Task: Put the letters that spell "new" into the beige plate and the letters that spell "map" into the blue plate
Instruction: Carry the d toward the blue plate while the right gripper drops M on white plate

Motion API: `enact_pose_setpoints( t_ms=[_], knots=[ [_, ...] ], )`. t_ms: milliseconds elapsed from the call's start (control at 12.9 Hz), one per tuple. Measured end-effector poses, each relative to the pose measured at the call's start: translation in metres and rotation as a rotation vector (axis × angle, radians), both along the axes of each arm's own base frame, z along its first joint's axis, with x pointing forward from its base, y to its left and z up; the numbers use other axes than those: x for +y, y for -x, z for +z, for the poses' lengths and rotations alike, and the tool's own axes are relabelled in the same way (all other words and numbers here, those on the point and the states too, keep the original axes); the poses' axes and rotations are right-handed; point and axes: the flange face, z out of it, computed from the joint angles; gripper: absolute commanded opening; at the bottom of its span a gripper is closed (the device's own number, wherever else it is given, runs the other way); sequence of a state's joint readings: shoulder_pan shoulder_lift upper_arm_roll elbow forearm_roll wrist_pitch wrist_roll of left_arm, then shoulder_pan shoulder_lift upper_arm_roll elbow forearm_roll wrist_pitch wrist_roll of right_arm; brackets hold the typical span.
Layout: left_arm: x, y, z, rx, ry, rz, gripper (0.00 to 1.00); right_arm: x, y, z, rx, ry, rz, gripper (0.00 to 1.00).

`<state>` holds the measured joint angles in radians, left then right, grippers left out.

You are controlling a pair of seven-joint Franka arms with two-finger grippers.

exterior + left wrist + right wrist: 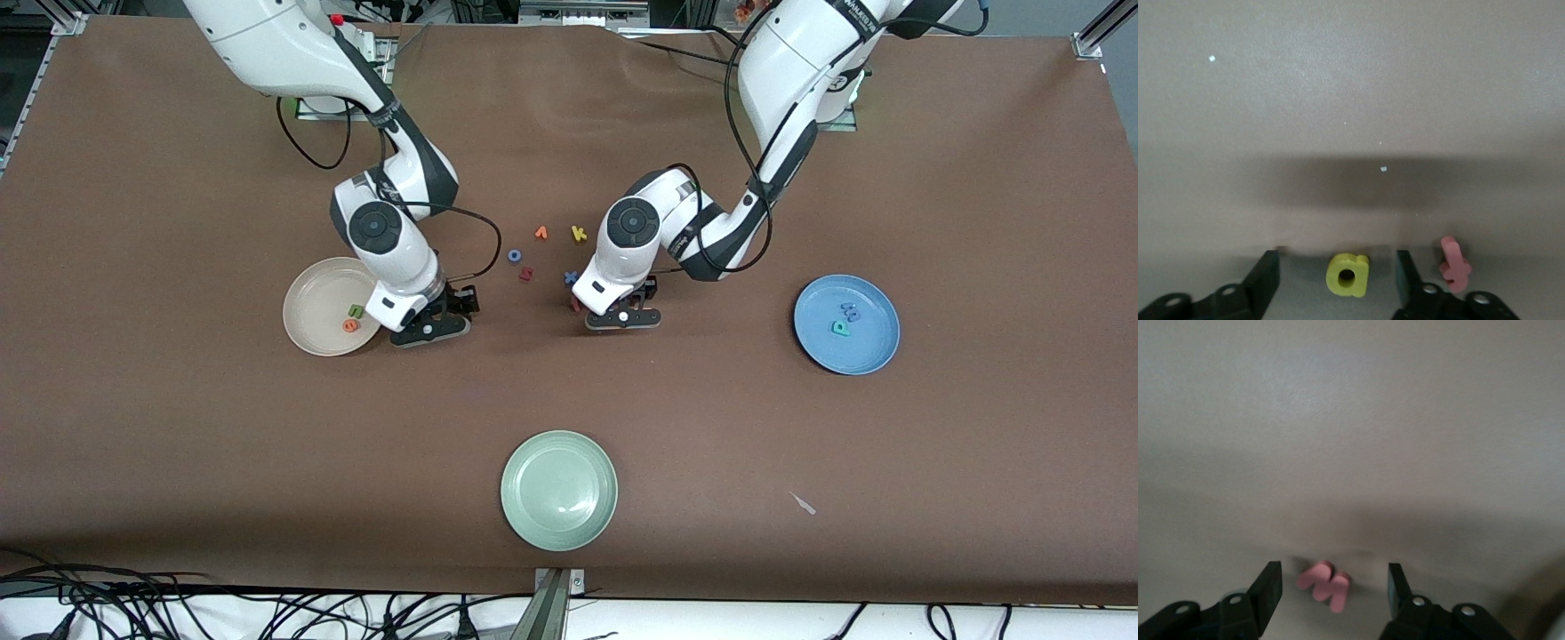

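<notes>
Clock directions are read on the front view, 12 toward the arm bases.

- Round cream-beige plate point(311, 293) sits at 9 o'clock of table centre, toward the right arm's end. The small green foam n point(355, 311) and orange foam e point(350, 325) lie in it near its 3 o'clock rim.
- Right gripper point(430, 328) is low over the table, just off that plate's 3 o'clock edge. Its jaws are apart. The pink foam w point(1323, 585) lies flat on the mat between them, with a gap on each side.
- Round sky-blue plate point(867, 293) is at 3 o'clock, toward the left arm's end. It holds the blue foam m point(851, 312) and, at the m's 7 o'clock, the teal foam a point(839, 329).
- Left gripper point(622, 317) is down at the mat near centre. Its jaws are apart, straddling the yellow foam a point(1347, 275) without touching it. A pinkish-red foam piece point(1455, 263) sits just outside one finger point(1268, 277); I can't tell which letter it is.
- Loose cluster between the arms, at 12 o'clock of the pale green plate point(558, 489): orange v-like letter point(540, 233), yellow k point(579, 234), blue o point(514, 256), dark red h-like letter point(525, 274) and blue x point(570, 277).
</notes>
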<state>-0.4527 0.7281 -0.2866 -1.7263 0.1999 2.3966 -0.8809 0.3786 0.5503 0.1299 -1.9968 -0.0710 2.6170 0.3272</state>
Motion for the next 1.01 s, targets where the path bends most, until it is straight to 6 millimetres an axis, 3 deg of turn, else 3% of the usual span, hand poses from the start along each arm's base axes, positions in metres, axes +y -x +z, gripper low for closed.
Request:
enact_pose_setpoints(
  t_ms=[233, 389, 544, 700, 777, 1011],
  knots=[
    [0.0, 0.001, -0.002, -0.005, -0.007, -0.012, 0.39, -0.001, 0.0, -0.005, 0.002, 0.0, -0.011, 0.71],
    [-0.001, 0.001, -0.001, -0.005, -0.008, -0.014, 0.36, -0.001, 0.003, -0.012, -0.006, -0.009, -0.024, 0.69],
    [-0.004, 0.003, -0.001, -0.005, -0.009, -0.018, 0.35, 0.001, 0.007, -0.021, -0.011, -0.016, -0.026, 0.55],
    [-0.005, 0.003, -0.001, -0.005, -0.009, -0.019, 0.35, 0.001, 0.007, -0.021, -0.015, -0.019, -0.026, 0.27],
    [-0.005, 0.003, -0.001, -0.005, -0.009, -0.02, 0.34, 0.002, 0.008, -0.02, -0.017, -0.021, -0.025, 0.23],
    [-0.005, 0.003, -0.001, -0.004, -0.011, -0.02, 0.28, 0.001, 0.005, -0.011, -0.026, -0.02, -0.024, 0.21]
  ],
)
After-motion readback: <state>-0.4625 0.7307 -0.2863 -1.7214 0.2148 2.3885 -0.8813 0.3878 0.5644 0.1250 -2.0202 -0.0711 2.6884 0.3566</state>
